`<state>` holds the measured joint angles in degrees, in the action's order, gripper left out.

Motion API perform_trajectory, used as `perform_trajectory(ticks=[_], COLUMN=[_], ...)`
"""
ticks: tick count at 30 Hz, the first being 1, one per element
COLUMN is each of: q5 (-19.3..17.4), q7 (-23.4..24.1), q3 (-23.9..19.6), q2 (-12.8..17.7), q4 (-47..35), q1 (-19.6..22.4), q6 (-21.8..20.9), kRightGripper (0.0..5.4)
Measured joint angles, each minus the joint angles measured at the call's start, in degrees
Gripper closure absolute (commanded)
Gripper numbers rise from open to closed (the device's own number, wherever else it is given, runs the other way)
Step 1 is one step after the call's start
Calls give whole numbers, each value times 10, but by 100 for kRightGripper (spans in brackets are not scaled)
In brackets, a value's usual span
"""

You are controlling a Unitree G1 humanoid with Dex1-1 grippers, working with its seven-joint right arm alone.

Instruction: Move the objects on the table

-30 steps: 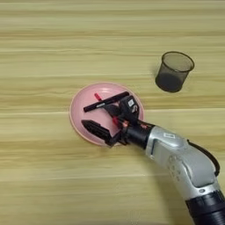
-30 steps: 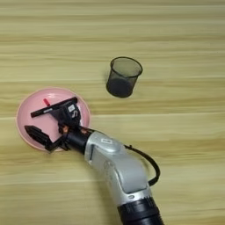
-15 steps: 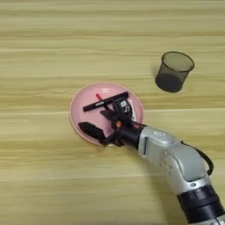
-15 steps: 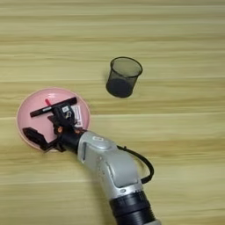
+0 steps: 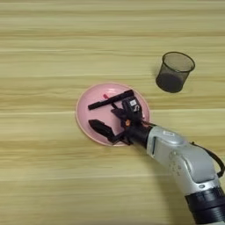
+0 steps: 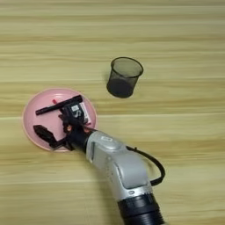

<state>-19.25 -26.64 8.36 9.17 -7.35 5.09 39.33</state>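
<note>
Plate [image 5: 88, 116]: pink, round, left of the table's [image 5: 44, 52] middle, toward the near edge. It carries three small things.

Marker [image 5: 110, 100]: black, lies across the far half of the plate, long axis running left-near to right-far. A bit of the red pen [image 5: 105, 95] shows just behind it, mostly hidden.

Box [image 5: 133, 107]: white label up, at the plate's right rim, touching or just beside the upper finger.

Gripper [image 5: 113, 122]: comes in from the near right edge of the table, silver forearm angled up-left, the tip over the plate. Its two black fingers [image 5: 100, 128] stand spread apart, one over the plate's near-left part, the other near the box; nothing is held between them. The marker lies just beyond the fingers on the far side, its axis roughly crosswise to the forearm's reach, so a short push forward would bring the gap onto it. That is a judgement only.

Cup [image 5: 175, 71]: black mesh, upright, well right and far of the plate, apart from everything else.
</note>
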Motion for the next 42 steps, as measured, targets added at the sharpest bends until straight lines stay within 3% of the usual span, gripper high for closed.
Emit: perform_trajectory(ticks=[14, 27, 42], q5=[2, -3, -5], q7=[2, 12, 14], q3=[-28, -71, -114], q2=[30, 64, 87], q4=[-9, -52, -76], q1=[-15, -45, -77], q6=[3, 49, 56], kRightGripper=[4, 4, 4])
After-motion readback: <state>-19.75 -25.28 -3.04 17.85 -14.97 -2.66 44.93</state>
